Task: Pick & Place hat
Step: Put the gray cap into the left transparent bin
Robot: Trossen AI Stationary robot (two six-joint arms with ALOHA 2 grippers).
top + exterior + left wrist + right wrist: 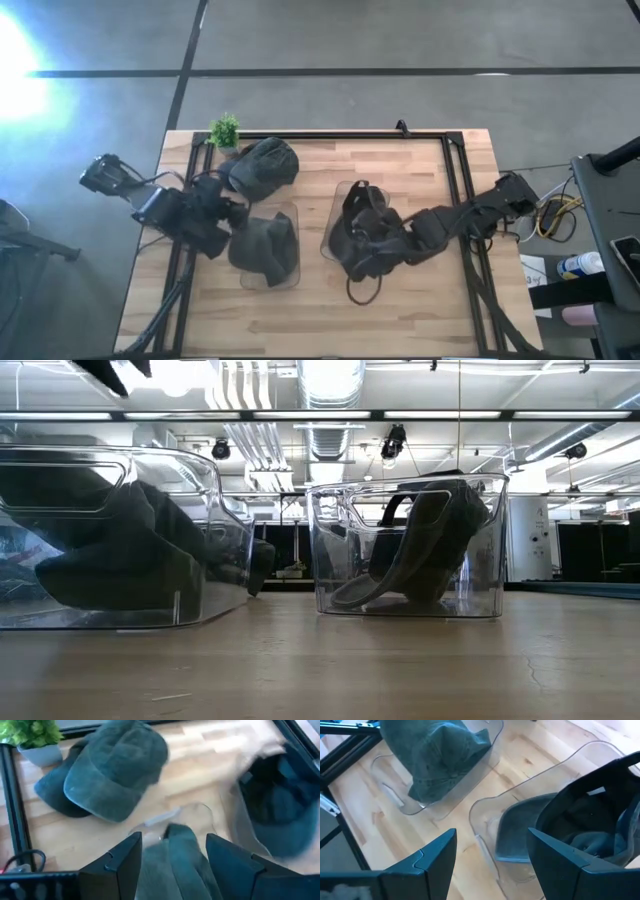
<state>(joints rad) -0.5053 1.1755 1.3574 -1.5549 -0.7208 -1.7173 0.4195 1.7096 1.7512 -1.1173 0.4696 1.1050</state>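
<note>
A dark green hat (266, 246) lies crumpled inside the left clear bin (287, 275). My left gripper (174, 837) is open over this bin's far left corner, one finger on each side of that green hat (175, 862); I see no touch. A second green hat (264, 164) lies crown up on the table near the far edge. A black cap (358, 222) sits in the right clear bin (335, 200) with its brim (517, 840) down. My right gripper (492, 834) is open above that bin's near end.
A small potted plant (225, 131) stands at the far left corner, next to the loose green hat. A black frame rail (330, 138) runs along the table's far edge and down both sides. Bare wood (330, 320) lies along the near edge in front of both bins.
</note>
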